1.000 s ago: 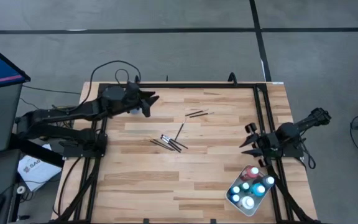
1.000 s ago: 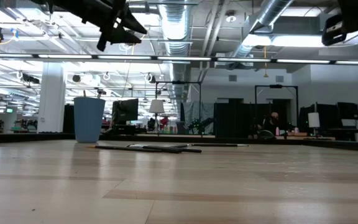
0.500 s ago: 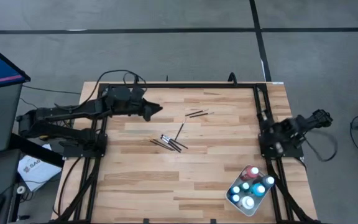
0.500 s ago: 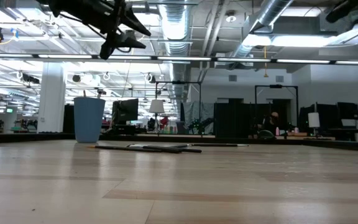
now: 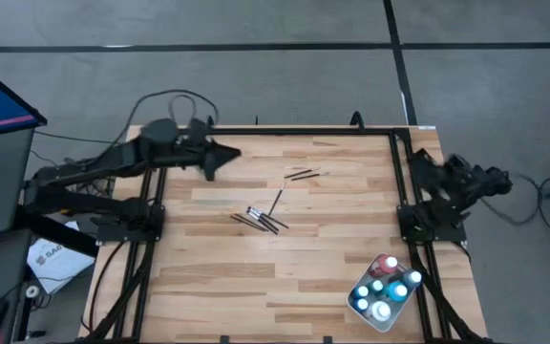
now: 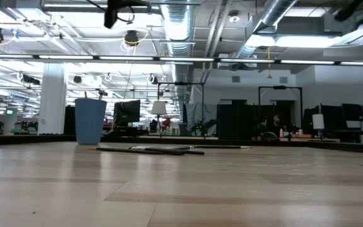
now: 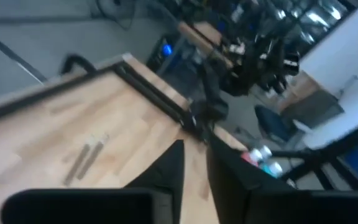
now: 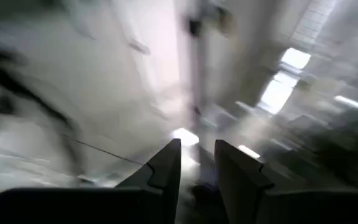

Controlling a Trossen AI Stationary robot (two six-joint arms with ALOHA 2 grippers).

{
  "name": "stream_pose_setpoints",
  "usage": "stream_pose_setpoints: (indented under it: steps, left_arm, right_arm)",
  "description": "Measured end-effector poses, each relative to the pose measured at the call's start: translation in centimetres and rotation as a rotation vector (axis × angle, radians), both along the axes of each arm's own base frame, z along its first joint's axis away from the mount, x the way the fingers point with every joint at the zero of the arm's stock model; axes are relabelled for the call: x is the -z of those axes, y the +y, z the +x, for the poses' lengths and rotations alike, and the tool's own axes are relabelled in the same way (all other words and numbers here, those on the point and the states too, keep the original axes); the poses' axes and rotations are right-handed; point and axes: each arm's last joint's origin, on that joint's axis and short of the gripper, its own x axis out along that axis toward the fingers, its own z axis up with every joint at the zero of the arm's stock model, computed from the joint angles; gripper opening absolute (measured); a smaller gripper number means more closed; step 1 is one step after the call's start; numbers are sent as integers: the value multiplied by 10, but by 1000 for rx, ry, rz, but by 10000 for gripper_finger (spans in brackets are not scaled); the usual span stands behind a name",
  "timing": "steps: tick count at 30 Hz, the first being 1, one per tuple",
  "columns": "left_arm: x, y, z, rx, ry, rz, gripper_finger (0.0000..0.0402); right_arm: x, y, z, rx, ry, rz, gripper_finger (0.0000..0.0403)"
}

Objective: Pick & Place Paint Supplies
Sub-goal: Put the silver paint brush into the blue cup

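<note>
Left gripper (image 5: pixel 220 156) raised above far-left corner of surface (image 5: pixel 285 277), fingers close with narrow gap, grasping nothing. Right gripper (image 8: pixel 196 163) pulled back just inside right edge, narrow gap between fingers, empty. Paintbrushes (image 5: pixel 261 219) loose mid-surface, 2 more (image 5: pixel 303 175) farther back. Paint bottles (image 5: pixel 386 285) in white tray (image 5: pixel 356 304), near-right corner. Blue cup (image 6: pixel 90 120) upright at far left.

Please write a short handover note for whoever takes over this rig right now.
Left gripper: raised over the table's far left, nothing held, fingers nearly together.
Right gripper: pulled back by the table's right edge, holding nothing.
Paint bottles: all in the white tray, near right corner.
Paintbrushes: loose mid-table, two more farther back.
Blue cup: stands on the far left.
Left: the brushes are not yet picked up.
</note>
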Motion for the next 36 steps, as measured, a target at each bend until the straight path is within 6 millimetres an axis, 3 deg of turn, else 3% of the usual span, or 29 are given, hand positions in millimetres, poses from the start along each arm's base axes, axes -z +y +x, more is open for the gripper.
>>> stream_pose_setpoints:
  steps: [3, 6, 9, 13, 17, 21, 24, 28, 32, 36]
  left_arm:
    - [-6, 0, -18, -72, -4, 22, 26]
    - [-7, -1, -32, -136, 3, 34, 5]
    - [-10, -2, -41, -180, -5, 45, 3]
    - [-13, -3, -47, -193, -26, 60, 9]
    - [-15, -4, -51, -200, -22, 80, 23]
    - [-14, -6, -56, -196, 0, 110, 49]
    - [-13, -7, -61, -181, 38, 146, 73]
    - [-10, -11, -73, -172, 76, 144, 98]
    - [-10, -16, -89, -167, 98, 156, 110]
    - [-14, -20, -101, -174, 63, 164, 113]
  right_arm:
    - [-17, -4, 10, 210, 368, 179, 91]
    - [-40, -8, 13, 386, 549, 350, 91]
    - [-61, -6, 21, 498, 620, 441, 91]
    - [-88, 1, 39, 568, 694, 388, 92]
    - [-101, 9, 79, 702, 779, 345, 93]
    - [-116, 7, 110, 712, 785, 343, 93]
    - [-115, 3, 141, 638, 861, 266, 93]
    - [-103, -10, 184, 380, 986, 249, 93]
    - [-97, -36, 207, 311, 1039, 532, 93]
    - [-80, -63, 224, 335, 1253, 768, 93]
